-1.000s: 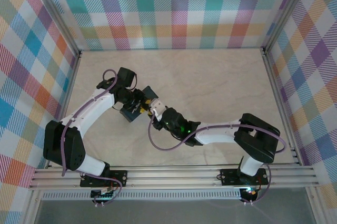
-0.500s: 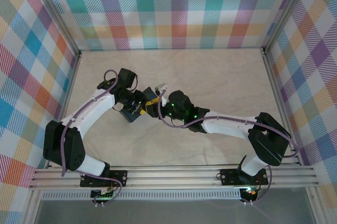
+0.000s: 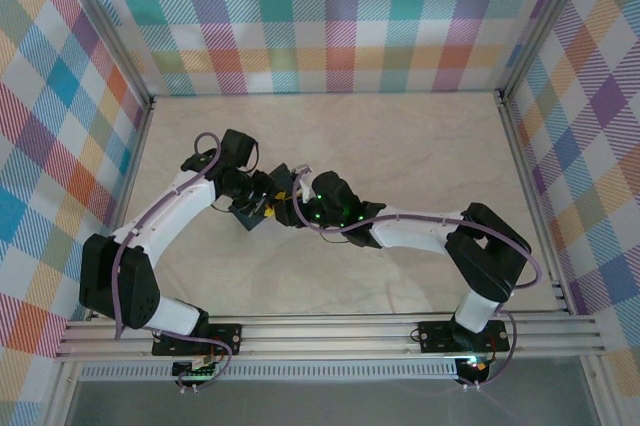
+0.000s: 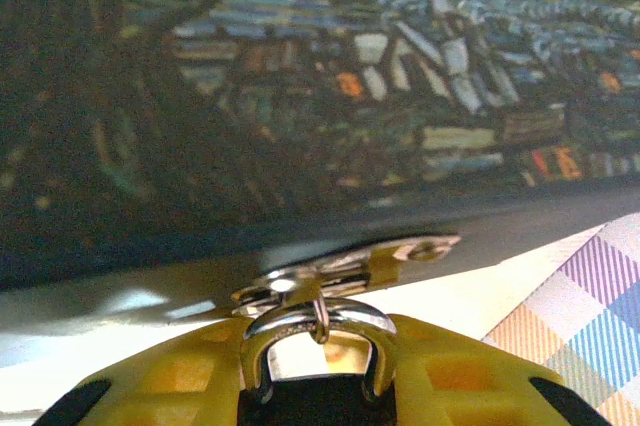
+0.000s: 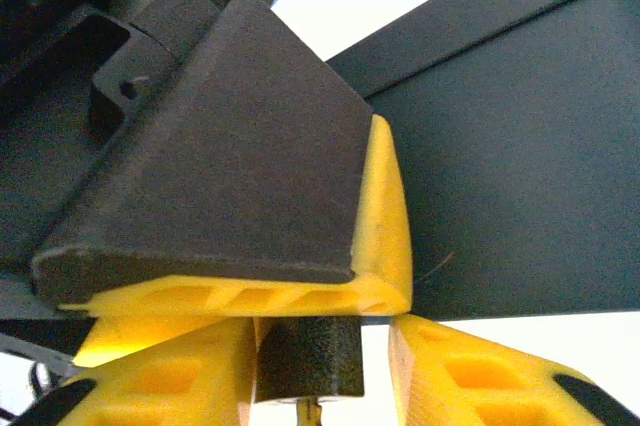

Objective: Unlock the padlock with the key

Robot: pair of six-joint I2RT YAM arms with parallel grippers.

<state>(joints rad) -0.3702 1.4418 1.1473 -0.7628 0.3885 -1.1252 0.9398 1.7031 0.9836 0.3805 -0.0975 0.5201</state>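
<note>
On the bench (image 3: 420, 136), the two arms meet at a dark box (image 3: 255, 216) left of centre. The left gripper (image 3: 266, 198) reaches it from the left and the right gripper (image 3: 293, 202) from the right, the two almost nose to nose.

In the left wrist view, the left gripper (image 4: 315, 371) is clamped on the padlock (image 4: 310, 408). The dark body sits squeezed between the two yellow fingers (image 4: 160, 386) at the bottom edge. The silver loop rises out of the gap and passes through a small metal hasp (image 4: 400, 250) on the lower edge of the box (image 4: 300, 76), whose face carries a blue night-sky print. The padlock therefore hangs at the box's edge, right at the tips of this gripper.

In the right wrist view, the right gripper (image 5: 320, 371) has its jaws apart. The padlock's dark body (image 5: 310, 354) stands in the gap between them, against the left-hand finger (image 5: 170, 381) and just clear of the other. One of the left gripper's fingers (image 5: 220, 156), black with a yellow pad, lies directly above it. A thin sliver of metal, apparently the key (image 5: 308, 408), pokes out under the body at the bottom edge. Too little of it shows to tell whether anything grips it.
</note>
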